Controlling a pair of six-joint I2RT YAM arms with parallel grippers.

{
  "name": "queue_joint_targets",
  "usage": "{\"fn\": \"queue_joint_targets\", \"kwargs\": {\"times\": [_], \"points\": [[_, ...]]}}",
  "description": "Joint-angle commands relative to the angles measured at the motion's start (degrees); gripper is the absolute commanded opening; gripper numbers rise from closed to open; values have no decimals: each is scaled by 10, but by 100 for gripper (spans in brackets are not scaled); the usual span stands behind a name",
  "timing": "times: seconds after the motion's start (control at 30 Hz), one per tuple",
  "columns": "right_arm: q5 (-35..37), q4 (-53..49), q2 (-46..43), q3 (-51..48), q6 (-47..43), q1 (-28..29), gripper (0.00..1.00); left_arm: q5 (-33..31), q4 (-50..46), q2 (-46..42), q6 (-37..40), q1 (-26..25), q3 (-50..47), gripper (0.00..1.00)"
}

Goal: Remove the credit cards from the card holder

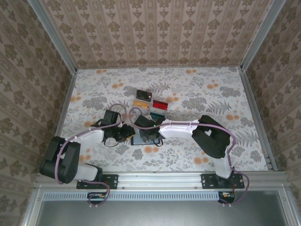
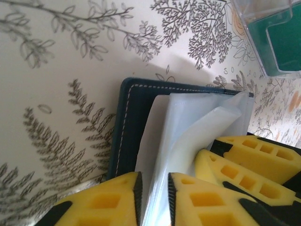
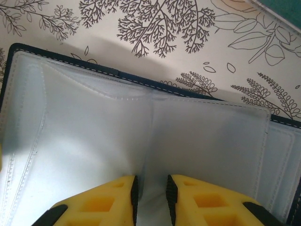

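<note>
The navy card holder (image 1: 139, 140) lay open on the floral table (image 1: 94, 94) near its front edge, with both arms bent in over it. Four credit cards sat apart from it farther back: a black one (image 1: 142, 94), an orange one (image 1: 140, 103), a red one (image 1: 160, 104) and a teal one (image 1: 156, 113). Their print was too small to read. In the left wrist view the left gripper (image 2: 153, 197) had its yellow fingers drawn close on a pale inner leaf (image 2: 151, 141) rising from the white-stitched holder (image 2: 129, 127). Whether that leaf was a card or a pocket sheet could not be told. The right gripper's fingers (image 2: 249, 150) stood just beside it, and the teal card (image 2: 277, 37) lay beyond. In the right wrist view the right gripper (image 3: 151, 197) was closing over the clear pocket sheets at the holder's centre fold (image 3: 84, 155), its jaws still a little apart
</note>
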Motion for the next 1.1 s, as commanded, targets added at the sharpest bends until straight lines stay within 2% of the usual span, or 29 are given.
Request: {"fn": "queue_joint_targets", "kwargs": {"times": [0.0,0.27,0.53,0.73,0.83,0.93,1.03,1.07], "points": [[-12,-25,20,-30,1,-7,27,23,48,20,-3,-3,-6,17],[-32,6,5,-50,5,-13,24,59,100,21,-18,-3,-12,2],[-62,47,-18,-76,8,-23,24,106,176,33,-63,-17,-33,0],[-71,70,-53,-96,10,-29,26,100,150,34,-53,-18,-18,1],[-72,86,-96,-112,10,-33,31,87,111,21,-41,-12,-5,16],[-65,98,-152,-128,8,-39,40,69,48,-10,-19,4,14,33],[-47,97,-207,-136,0,-44,51,10,-49,-49,20,19,45,46],[-39,93,-225,-138,-4,-46,54,-11,-85,-61,34,26,57,54]]}}
